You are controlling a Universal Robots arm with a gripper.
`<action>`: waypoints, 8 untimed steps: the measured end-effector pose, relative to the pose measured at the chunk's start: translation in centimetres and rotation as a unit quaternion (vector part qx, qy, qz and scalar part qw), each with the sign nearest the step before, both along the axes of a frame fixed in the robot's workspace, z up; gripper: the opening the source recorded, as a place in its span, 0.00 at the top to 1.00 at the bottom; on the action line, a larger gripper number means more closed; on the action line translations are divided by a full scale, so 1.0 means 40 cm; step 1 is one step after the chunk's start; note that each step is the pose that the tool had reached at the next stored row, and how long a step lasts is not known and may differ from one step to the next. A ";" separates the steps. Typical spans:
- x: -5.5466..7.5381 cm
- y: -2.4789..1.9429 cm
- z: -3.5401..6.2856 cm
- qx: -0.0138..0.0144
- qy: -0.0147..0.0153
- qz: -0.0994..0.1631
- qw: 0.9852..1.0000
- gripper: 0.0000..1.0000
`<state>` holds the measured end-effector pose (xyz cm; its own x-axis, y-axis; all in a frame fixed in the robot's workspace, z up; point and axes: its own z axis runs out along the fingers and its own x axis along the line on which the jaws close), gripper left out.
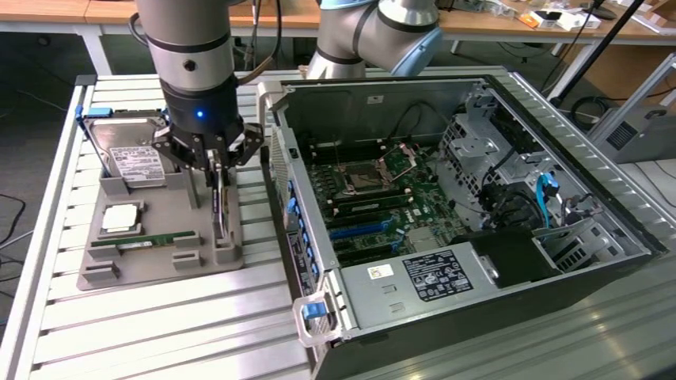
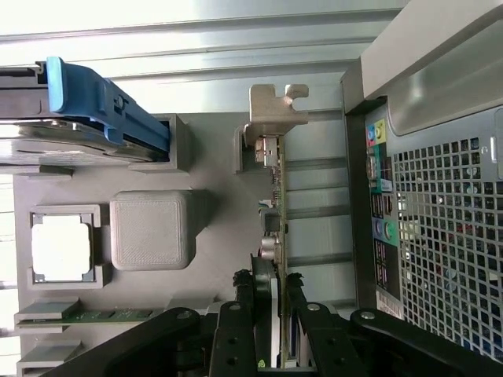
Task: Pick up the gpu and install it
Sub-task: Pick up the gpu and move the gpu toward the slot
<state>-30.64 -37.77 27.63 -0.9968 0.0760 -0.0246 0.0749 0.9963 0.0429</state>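
Where the arm reaches down over the gray holder, the pincer is clenched on the upper edge of the gpu, one finger on each face of the card. The gpu stands on edge in its slot, on the holder's side nearest the open computer case. Elsewhere in the holder sit a RAM stick, a processor and a hard drive. The holder rests on the slatted bench, just beside the case.

Tray looks rough matt plastic; gpu bracket probably dull metal.
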 end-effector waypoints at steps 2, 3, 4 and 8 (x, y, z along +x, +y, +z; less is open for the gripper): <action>0.000 0.000 0.001 0.000 0.000 0.000 1.000 0.73; 0.000 0.000 0.003 0.000 0.000 0.000 1.000 0.73; 0.000 0.000 0.003 0.000 0.000 0.000 1.000 0.73; 0.000 0.000 0.007 0.000 0.000 0.000 1.000 0.73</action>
<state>-30.63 -37.77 27.91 -0.9968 0.0760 -0.0246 0.0749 0.9963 0.0429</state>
